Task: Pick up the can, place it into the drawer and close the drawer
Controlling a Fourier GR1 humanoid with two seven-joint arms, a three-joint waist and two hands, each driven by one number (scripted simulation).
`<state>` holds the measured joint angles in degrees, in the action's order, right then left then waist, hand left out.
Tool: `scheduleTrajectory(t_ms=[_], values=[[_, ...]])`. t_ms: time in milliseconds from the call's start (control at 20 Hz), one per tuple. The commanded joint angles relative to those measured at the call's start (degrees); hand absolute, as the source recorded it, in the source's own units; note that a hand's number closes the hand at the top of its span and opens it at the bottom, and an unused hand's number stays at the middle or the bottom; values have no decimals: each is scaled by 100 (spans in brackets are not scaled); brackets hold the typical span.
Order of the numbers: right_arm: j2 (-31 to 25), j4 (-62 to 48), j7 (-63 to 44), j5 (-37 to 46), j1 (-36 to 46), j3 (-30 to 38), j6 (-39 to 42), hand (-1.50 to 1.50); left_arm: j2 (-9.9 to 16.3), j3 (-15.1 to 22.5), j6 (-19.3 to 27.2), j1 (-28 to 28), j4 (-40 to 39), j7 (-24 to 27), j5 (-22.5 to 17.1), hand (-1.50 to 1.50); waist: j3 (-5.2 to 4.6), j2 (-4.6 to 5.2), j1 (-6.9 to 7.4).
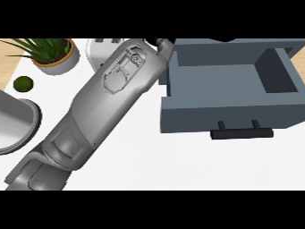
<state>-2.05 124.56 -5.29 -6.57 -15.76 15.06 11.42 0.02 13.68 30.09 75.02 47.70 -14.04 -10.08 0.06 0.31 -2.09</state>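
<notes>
Reaching far with the left hand (163, 43), fingers hidden so grip unknowable, can unseen, open grey drawer (234, 117) lying just to its right.

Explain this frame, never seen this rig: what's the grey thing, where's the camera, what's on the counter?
The camera sits at the robot's head, looking steeply down at a white counter. The grey shape is its left forearm, reaching up from the lower edge; only a black bit of the left hand shows, beside the drawer's back corner, so I can't tell what it holds. The blue-grey drawer is pulled open, black handle facing the robot, and looks empty. Also there: a potted plant, a lime, a grey pot. No can is visible.
</notes>
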Motion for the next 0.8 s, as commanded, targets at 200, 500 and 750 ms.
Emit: scheduleTrajectory(t_ms=[200,500,750], values=[[-200,80,-252,-295,81,237,91,-150,-2,483,315,642,-1036,434,-661,150,2,16,-102],[95,40,-110,261,229,-238,-100,-150,-2,902,420,899,-1628,666,-1018,150,6,43,-197],[-63,-4,-267,21,378,-57,-49,-150,-2,1123,384,819,-1874,859,-1348,150,5,43,-195]])
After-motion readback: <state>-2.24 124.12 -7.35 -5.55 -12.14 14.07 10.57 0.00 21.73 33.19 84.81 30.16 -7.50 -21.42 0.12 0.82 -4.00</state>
